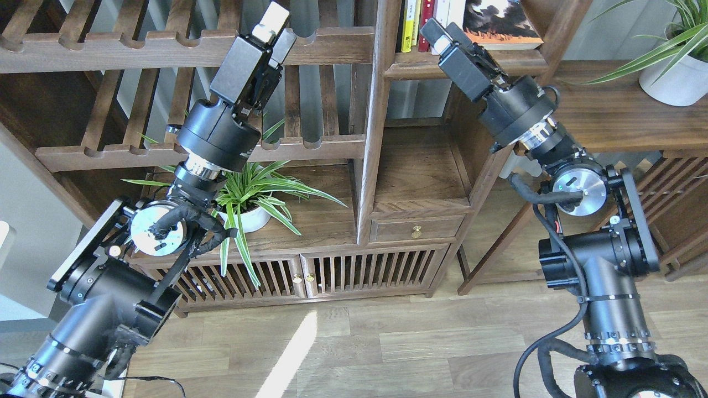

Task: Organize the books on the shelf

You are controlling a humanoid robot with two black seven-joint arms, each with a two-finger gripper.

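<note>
The right black two-finger gripper is reaching at the front lip of the narrow walnut plank shelf, just below the upright slim yellow, red and white paperback books; whether its fingers are parted or clenched I cannot tell. The red-orange paperback with the dark picture is lying flat beside that row, so a good move is probably coming in level and nudging the spines flush without tipping them. The left black gripper is hanging before the slatted rack, grasping nothing, its fingers looking slightly released.

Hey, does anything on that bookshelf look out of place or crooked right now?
Yes. The red-orange book lies flat and skewed on the shelf, while the yellow, red and white books beside it stand upright. Nothing looks spilled or damaged.
</note>
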